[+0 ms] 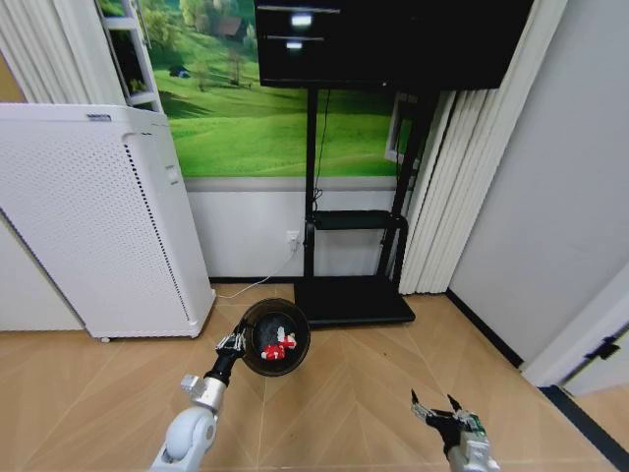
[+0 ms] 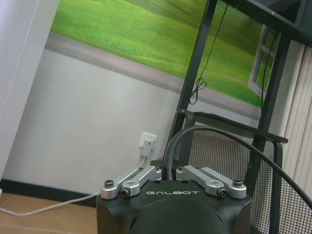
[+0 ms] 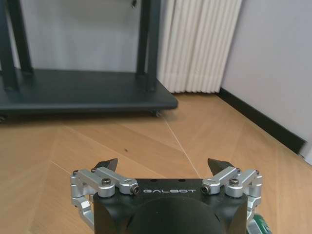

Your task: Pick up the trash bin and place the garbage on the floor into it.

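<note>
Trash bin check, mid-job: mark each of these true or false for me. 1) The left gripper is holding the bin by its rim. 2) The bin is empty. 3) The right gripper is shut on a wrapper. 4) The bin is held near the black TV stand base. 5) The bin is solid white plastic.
1) True: the left gripper is clamped on the rim of the trash bin.
2) False: red-and-white garbage lies inside it.
3) False: the right gripper is open and holds nothing, over the floor.
4) True: it sits just in front of the stand base.
5) False: it is black wire mesh.
</note>
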